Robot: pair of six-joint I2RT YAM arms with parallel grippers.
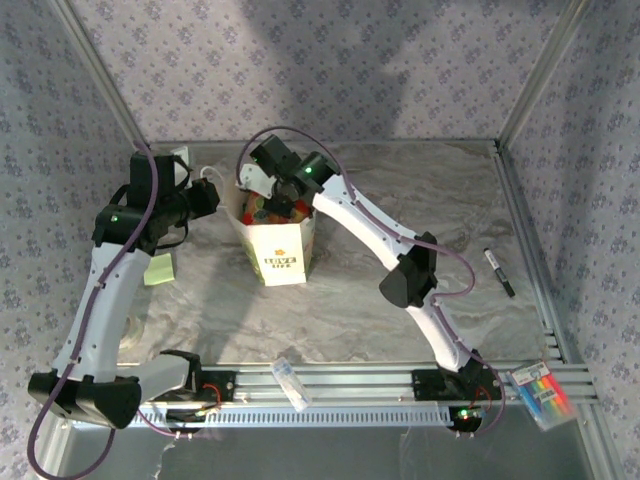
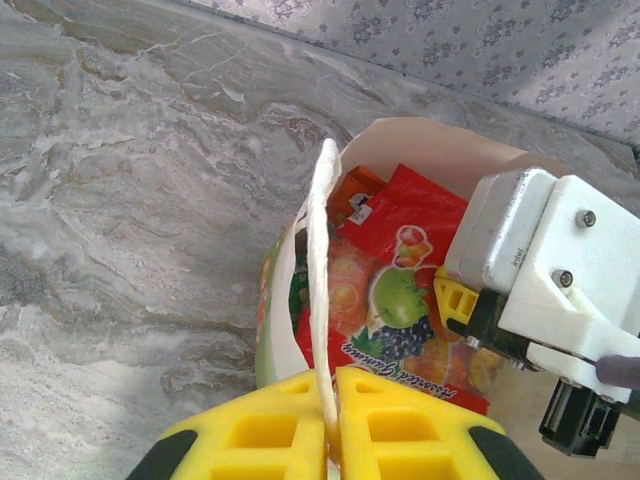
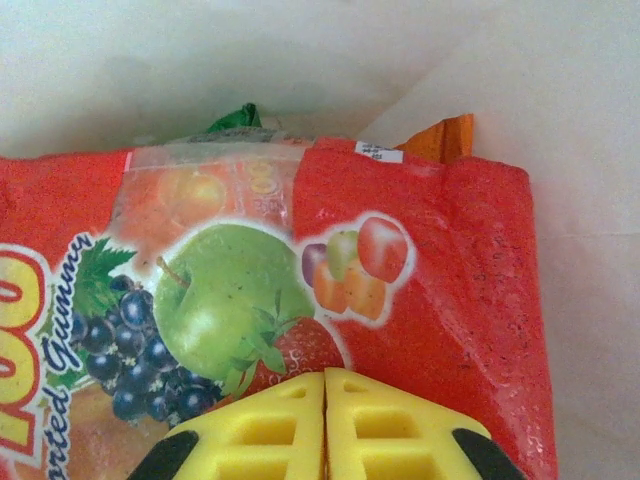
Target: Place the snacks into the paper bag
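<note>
The paper bag (image 1: 280,250) stands upright left of the table's middle, and the left wrist view looks into its open mouth (image 2: 440,150). My left gripper (image 1: 212,196) is shut on the bag's white cord handle, pinched between the yellow fingers (image 2: 400,425). My right gripper (image 1: 285,197) reaches into the mouth, shut at the edge of a red gummy snack packet (image 3: 430,240) printed with an apple and grapes (image 2: 395,300). Behind it an orange packet (image 3: 445,138) and a green one (image 3: 235,117) poke up. The orange packet (image 2: 355,190) lies deeper in the bag.
A clear plastic tube (image 1: 290,382) lies on the front rail. A pack of coloured markers (image 1: 543,393) sits at the front right and a black marker (image 1: 499,271) at the right. A pale green pad (image 1: 160,268) lies under the left arm. Metal frame posts edge the table.
</note>
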